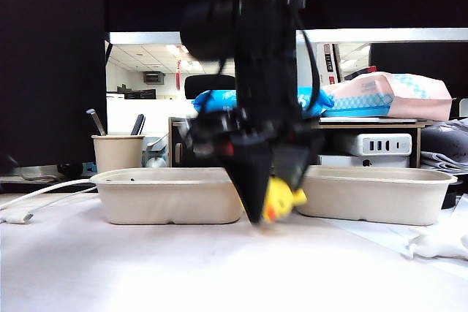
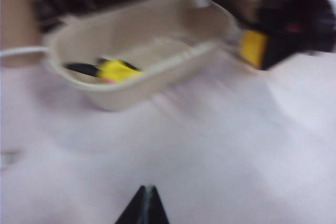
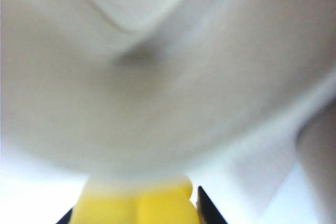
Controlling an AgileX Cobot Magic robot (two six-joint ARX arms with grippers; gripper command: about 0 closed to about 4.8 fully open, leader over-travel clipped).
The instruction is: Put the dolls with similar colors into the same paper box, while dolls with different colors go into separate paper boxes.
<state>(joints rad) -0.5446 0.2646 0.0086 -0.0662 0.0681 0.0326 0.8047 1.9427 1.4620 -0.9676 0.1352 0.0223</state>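
A yellow duck doll with an orange beak [image 1: 281,199] hangs just above the table between the two paper boxes, with my right gripper [image 1: 272,206] shut on it. In the right wrist view the duck [image 3: 136,205] sits between the black fingers [image 3: 207,209], and a beige box wall [image 3: 157,103] fills the rest. The left paper box [image 1: 168,196] holds a yellow, black-eared mouse doll [image 2: 116,70]. The right paper box [image 1: 376,196] shows nothing above its rim. My left gripper [image 2: 148,190] is shut and empty over bare table, short of the left box [image 2: 157,72].
A beige pen cup [image 1: 117,153] stands behind the left box. A white cable [image 1: 44,191] runs along the table's left side. Something white [image 1: 437,245] lies at the right edge. A shelf with a tissue pack [image 1: 387,96] is behind the boxes.
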